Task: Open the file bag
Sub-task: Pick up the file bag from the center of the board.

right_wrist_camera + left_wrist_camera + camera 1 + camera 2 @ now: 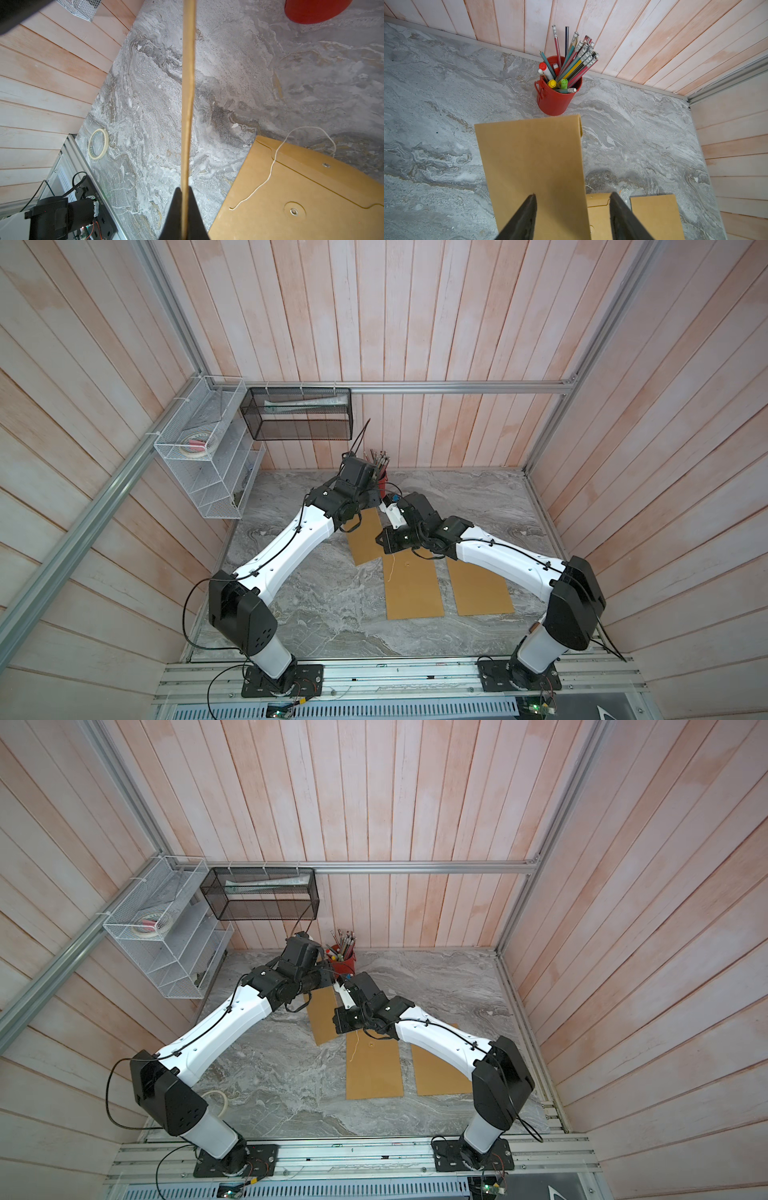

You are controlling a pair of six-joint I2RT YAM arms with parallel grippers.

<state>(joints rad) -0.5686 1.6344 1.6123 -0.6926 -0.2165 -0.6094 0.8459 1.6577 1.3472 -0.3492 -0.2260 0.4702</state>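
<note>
A brown file bag (533, 158) is the leftmost of three in both top views (365, 541), partly under both wrists. My right gripper (184, 188) is shut on its edge, which I see edge-on as a thin brown strip (188, 93) in the right wrist view. My left gripper (573, 194) is open over the same bag, one finger (527, 209) across its face and the other (620, 209) past its side edge. A second file bag (301, 187) lies flat beside it, its white string (270, 172) loose. A third file bag (480, 589) lies to the right.
A red cup of pens and pencils (554, 99) stands just beyond the held bag, near the back wall. A tape roll (98, 143) lies near the left arm's base. A white wire rack (203, 448) and a black mesh basket (299, 414) hang at the back left.
</note>
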